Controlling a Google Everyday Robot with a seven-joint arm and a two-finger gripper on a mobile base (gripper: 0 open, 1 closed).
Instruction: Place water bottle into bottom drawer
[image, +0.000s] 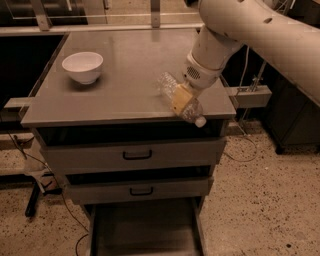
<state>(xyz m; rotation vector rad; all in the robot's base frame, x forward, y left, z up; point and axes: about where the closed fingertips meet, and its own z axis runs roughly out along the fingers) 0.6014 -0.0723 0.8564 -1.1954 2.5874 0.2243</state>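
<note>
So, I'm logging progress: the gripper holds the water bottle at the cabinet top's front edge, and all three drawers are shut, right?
No: the bottom drawer is pulled open; only the two upper drawers are shut, as the camera view shows. The gripper does hold the water bottle at the front edge of the cabinet top.

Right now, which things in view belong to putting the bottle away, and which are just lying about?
For the job: water bottle, at the front right edge of the cabinet top; gripper, gripping it; bottom drawer, open.
Lying about: white bowl on the cabinet top; top drawer and middle drawer, both shut.
</note>
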